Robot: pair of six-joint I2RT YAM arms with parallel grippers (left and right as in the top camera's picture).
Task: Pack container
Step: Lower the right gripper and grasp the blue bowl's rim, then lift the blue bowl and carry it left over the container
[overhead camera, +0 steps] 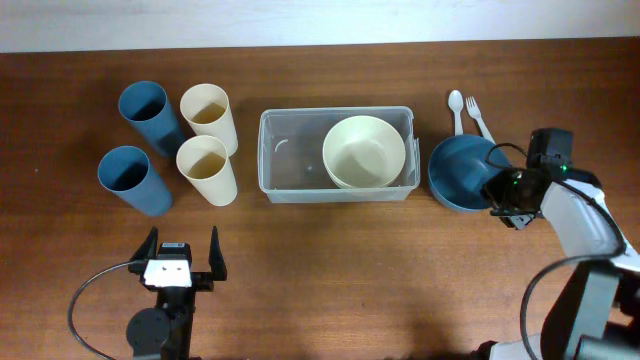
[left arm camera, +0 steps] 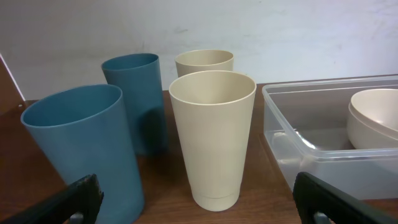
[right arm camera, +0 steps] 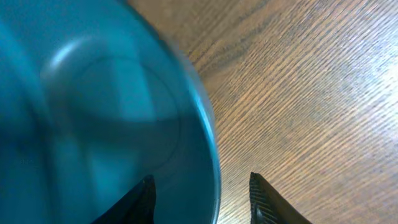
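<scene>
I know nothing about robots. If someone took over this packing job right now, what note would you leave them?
Grippers: left gripper open and empty, in front of the cups. right gripper open, jaws astride the rim of the round blue bowl, not clamped.
Done: round cream bowl lies in the right half of the clear plastic rectangular container.
Left: blue bowl, just right of the container; two blue plastic cups, two cream plastic cups, white spoon, white fork, all outside.
</scene>
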